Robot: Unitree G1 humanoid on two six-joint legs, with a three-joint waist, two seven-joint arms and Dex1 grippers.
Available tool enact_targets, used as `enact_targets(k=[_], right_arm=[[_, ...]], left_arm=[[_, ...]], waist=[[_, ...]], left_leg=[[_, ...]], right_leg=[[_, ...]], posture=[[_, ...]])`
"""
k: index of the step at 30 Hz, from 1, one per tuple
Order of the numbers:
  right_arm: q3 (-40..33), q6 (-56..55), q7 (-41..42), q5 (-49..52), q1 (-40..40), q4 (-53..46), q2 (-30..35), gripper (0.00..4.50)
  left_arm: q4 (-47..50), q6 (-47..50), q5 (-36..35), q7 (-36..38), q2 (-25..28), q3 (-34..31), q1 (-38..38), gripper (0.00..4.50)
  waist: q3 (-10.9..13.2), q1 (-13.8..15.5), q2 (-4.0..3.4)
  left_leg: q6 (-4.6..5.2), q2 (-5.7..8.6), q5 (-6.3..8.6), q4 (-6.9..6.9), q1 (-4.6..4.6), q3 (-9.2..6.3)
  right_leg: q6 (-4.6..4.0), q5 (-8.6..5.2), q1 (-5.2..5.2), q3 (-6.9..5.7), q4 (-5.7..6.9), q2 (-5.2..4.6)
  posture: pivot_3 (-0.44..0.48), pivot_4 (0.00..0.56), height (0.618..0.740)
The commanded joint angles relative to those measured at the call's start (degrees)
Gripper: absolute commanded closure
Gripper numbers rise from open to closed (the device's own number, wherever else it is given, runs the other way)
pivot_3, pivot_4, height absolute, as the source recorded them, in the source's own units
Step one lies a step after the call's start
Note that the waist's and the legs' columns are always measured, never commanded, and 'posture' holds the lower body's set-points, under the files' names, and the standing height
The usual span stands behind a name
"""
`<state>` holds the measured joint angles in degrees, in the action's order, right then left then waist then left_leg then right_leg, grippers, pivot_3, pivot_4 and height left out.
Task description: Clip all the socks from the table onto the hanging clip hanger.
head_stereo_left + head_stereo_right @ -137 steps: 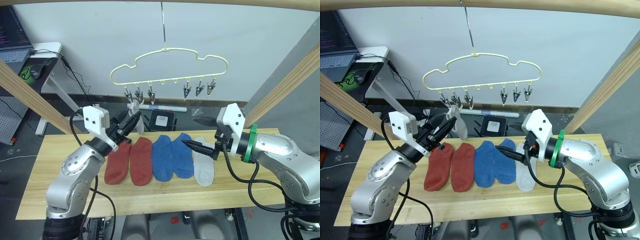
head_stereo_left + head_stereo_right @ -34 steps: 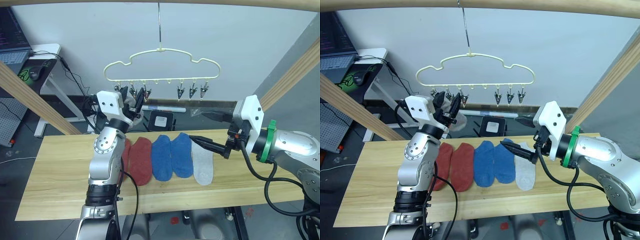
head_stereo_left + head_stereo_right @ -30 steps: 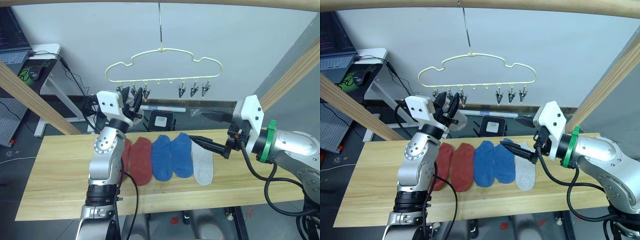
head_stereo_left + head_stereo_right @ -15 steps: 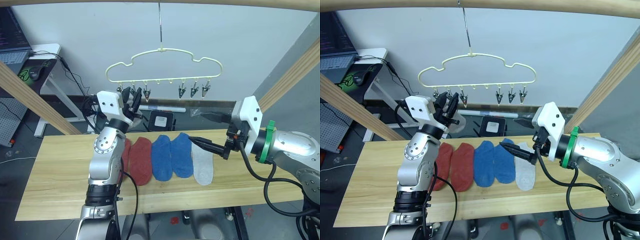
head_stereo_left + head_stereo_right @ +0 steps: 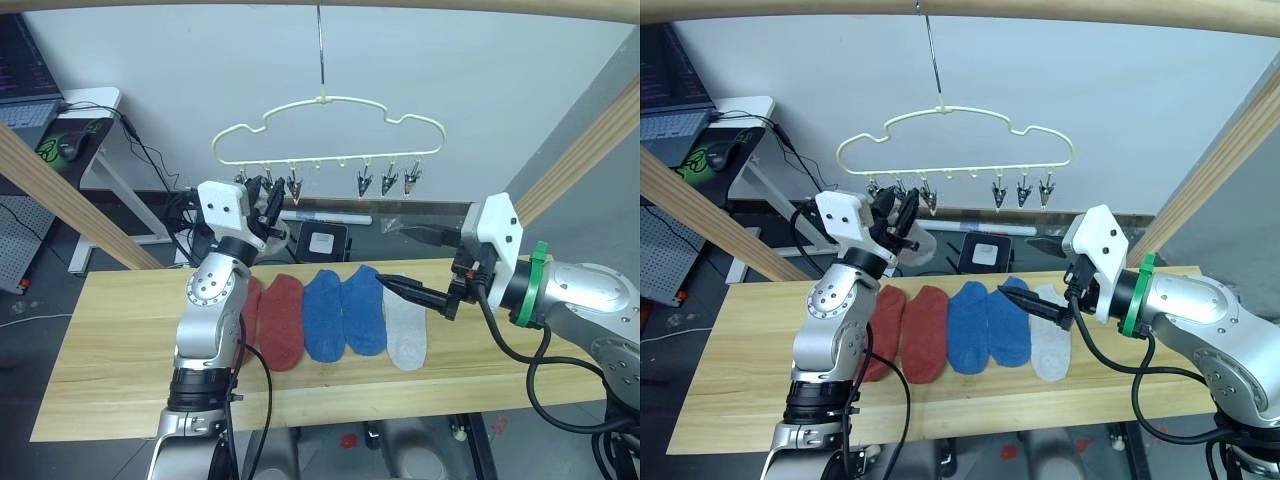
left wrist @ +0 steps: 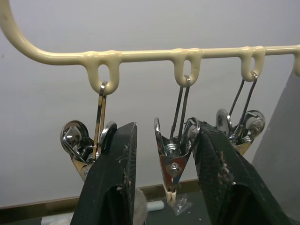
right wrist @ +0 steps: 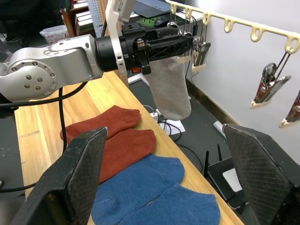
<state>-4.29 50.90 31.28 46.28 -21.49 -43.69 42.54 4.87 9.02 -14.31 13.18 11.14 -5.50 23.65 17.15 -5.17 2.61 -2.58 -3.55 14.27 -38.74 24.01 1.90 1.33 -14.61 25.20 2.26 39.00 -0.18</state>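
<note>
Left hand [image 5: 268, 200] is reaching up under the clip hanger [image 5: 328, 128], fingers [image 6: 112, 187] parted on either side of the second metal clip [image 6: 174, 161] from the hanger's left end, with a light grey sock [image 7: 169, 86] hanging down from that hand by the clips; exactly how the sock is being held cannot be told. Right hand [image 5: 403, 262] is hovering over the tabletop [image 5: 120, 340] above the right end of the sock row, fingers [image 7: 75, 183] spread wide apart and carrying nothing. Hanger is dangling by its metal hook [image 5: 320, 50] from the wooden pole [image 5: 1040, 18] overhead, three clips bunched at its left side and three more [image 5: 388, 180] toward its right side hanging free. Five socks are lying side by side on the tabletop: two rust-red socks [image 5: 270, 318] partly behind the left arm, two blue socks [image 5: 345, 312] in the middle, and one grey sock [image 5: 404, 332] at the right end, just under the right hand's lower finger.
</note>
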Motion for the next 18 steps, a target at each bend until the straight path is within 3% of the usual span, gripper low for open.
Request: enact_targets(k=[1, 14, 18], right_arm=[[-0.37, -1.32, 0.4, -0.01, -0.43, -1.53, 0.45, 0.36], [0.19, -2.03, 0.49, -0.33, -0.09, -1.44, 0.5, 0.36], [0.21, -2.09, 0.5, -0.37, -0.02, -1.45, 0.5, 0.36]], left_arm=[[3.56, 0.97, -0.46, 0.26, 0.55, -0.16, 1.39, 2.68], [5.16, 4.04, 0.05, 0.06, 1.49, 0.04, 1.87, 2.68], [5.32, 4.31, -0.17, 0.17, 1.42, -0.1, 2.01, 3.5]], waist=[[0.0, 0.02, 0.0], [0.0, 0.03, 0.0], [0.0, 0.03, 0.0]], left_leg=[[0.0, 0.0, 0.0, 0.0, 0.0, 0.0], [0.0, 0.0, 0.0, 0.0, 0.0, -0.01], [0.0, 0.0, 0.0, 0.0, 0.0, -0.02]], right_leg=[[0.01, 0.0, 0.0, 0.0, 0.0, 0.0], [0.0, 0.0, 0.01, 0.0, 0.0, 0.0], [0.0, 0.0, 0.01, 0.0, 0.0, 0.0]], posture=[[-0.217, 0.27, 0.735], [-0.208, 0.269, 0.735], [-0.208, 0.269, 0.735]])
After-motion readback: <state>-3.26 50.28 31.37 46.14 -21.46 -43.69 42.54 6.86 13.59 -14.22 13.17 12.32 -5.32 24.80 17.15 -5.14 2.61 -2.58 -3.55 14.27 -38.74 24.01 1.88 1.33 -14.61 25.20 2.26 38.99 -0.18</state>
